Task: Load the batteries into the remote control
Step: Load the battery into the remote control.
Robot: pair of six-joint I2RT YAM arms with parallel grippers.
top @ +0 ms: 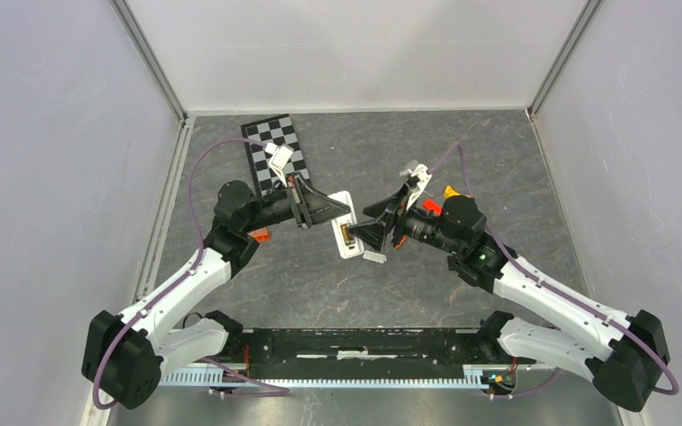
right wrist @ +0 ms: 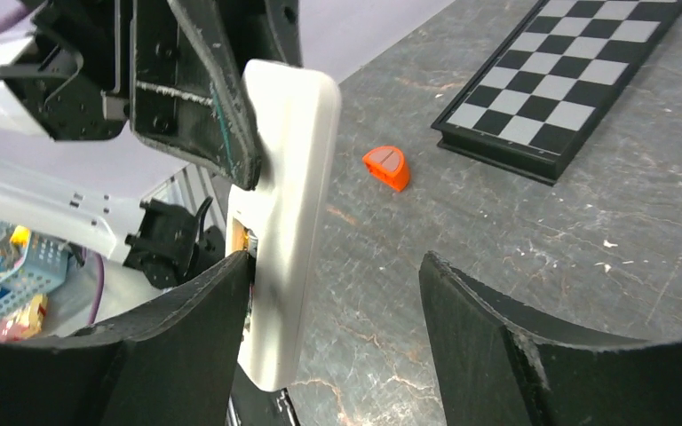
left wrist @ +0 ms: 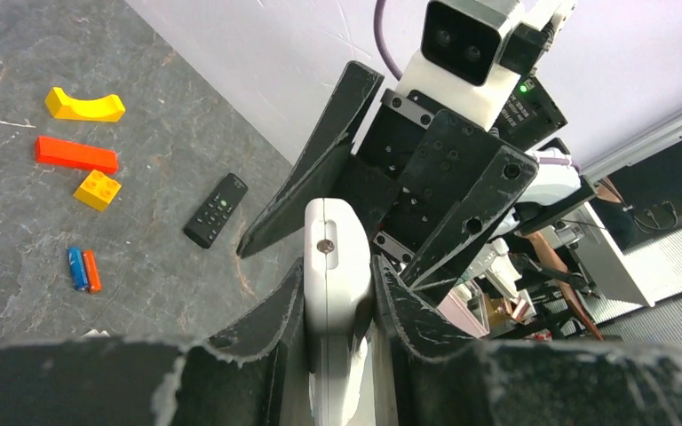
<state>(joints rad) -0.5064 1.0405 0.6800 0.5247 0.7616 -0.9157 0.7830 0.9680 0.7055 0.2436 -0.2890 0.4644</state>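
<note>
one white remote [top: 346,238] tight in the left gripper [left wrist: 339,271], right gripper [right wrist: 336,266] wide open beside it

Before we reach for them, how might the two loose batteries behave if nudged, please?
The blue battery and orange battery are slim cylinders lying flat, so they would probably roll. They lie side by side, so pushing one likely shifts both.

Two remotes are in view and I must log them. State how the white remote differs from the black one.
The white remote is clamped in the left end effector; the black remote lies flat on the table, untouched. The white remote shows an open battery bay; the black remote shows its button face. Both are slim and oblong.
</note>
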